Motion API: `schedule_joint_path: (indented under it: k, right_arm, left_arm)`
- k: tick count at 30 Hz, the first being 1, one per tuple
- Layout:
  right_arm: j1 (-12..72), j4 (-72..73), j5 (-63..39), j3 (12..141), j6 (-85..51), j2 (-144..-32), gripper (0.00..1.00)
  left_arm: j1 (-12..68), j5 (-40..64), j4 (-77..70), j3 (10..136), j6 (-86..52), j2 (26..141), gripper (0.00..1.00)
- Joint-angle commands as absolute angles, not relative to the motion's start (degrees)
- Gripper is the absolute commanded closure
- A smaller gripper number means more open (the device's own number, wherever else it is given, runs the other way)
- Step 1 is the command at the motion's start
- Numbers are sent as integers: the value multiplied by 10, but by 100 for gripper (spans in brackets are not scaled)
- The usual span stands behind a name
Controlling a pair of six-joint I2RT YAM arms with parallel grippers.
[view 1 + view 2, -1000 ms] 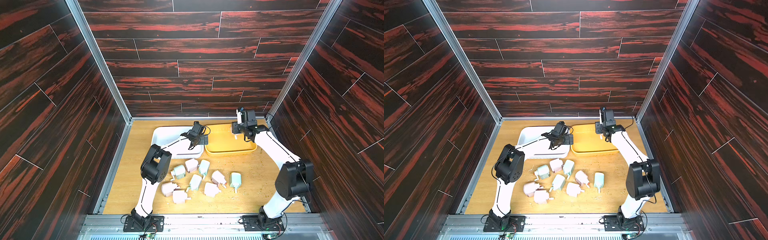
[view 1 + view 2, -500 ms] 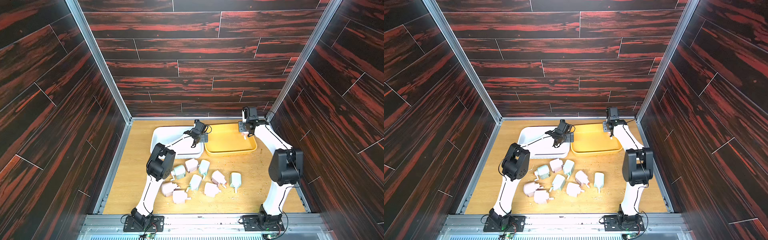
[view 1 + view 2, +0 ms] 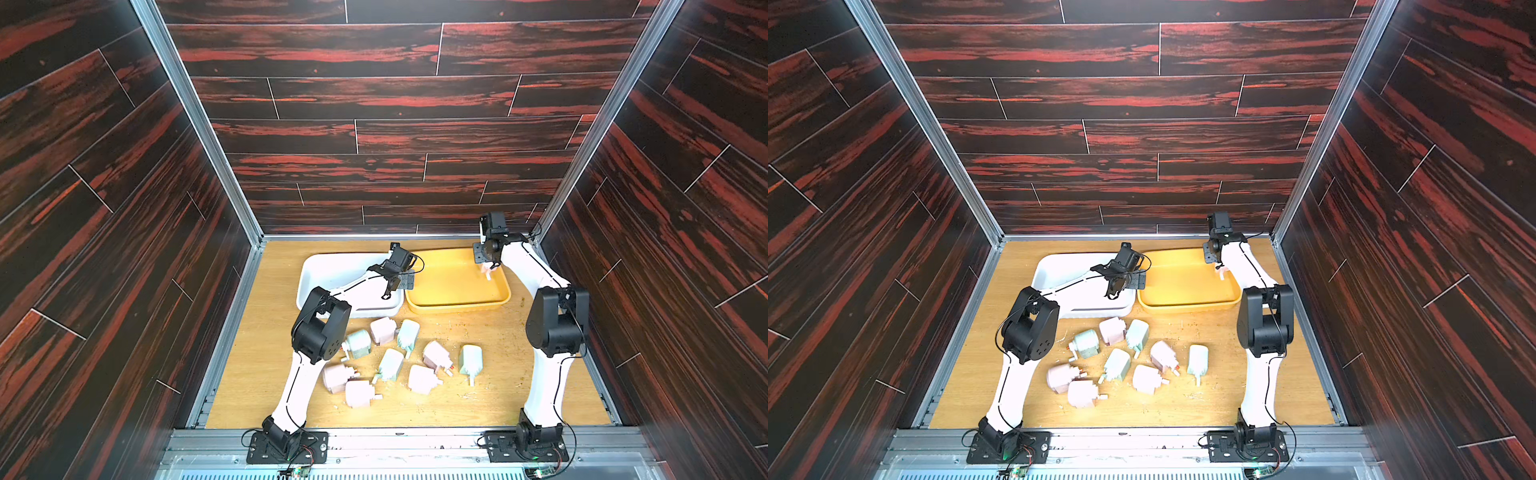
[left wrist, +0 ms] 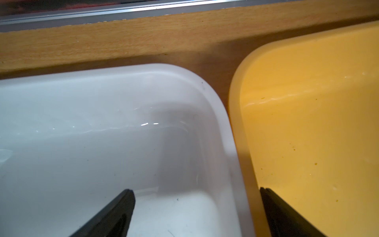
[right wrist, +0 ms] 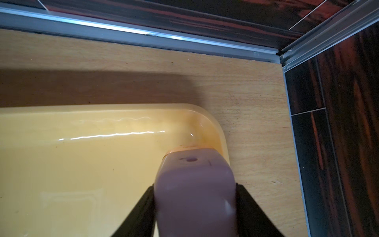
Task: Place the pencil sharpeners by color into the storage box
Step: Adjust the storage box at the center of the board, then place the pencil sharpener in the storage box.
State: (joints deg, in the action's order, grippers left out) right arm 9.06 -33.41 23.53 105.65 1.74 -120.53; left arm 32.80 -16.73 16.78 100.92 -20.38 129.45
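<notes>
A pale wooden tabletop [image 3: 478, 399] carries everything. At its far edge sit two shallow plastic trays side by side, touching: a white rounded tray [image 3: 320, 270] and a yellow rounded tray [image 3: 453, 305]. Nearer the front lies a loose cluster of small boxy plastic pencil sharpeners [image 3: 390, 363], five pale pink and four mint green, some touching.
</notes>
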Motion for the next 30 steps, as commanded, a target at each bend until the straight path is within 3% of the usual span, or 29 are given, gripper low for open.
schedule_joint_path:
  k: [1, 15, 22, 30]
  right_arm:
    - [92, -358, 206, 1074, -6, -1215, 100]
    - [92, -356, 223, 1098, -41, -1263, 96]
    - [93, -354, 212, 1112, -52, -1280, 77]
    - [92, -362, 200, 1132, -70, -1299, 64]
  left_arm:
    - [323, -181, 193, 995, -176, 1256, 0]
    - [314, -177, 196, 987, -154, 1246, 0]
    - [307, -175, 197, 984, -133, 1243, 0]
    - [304, -168, 198, 987, -125, 1241, 0]
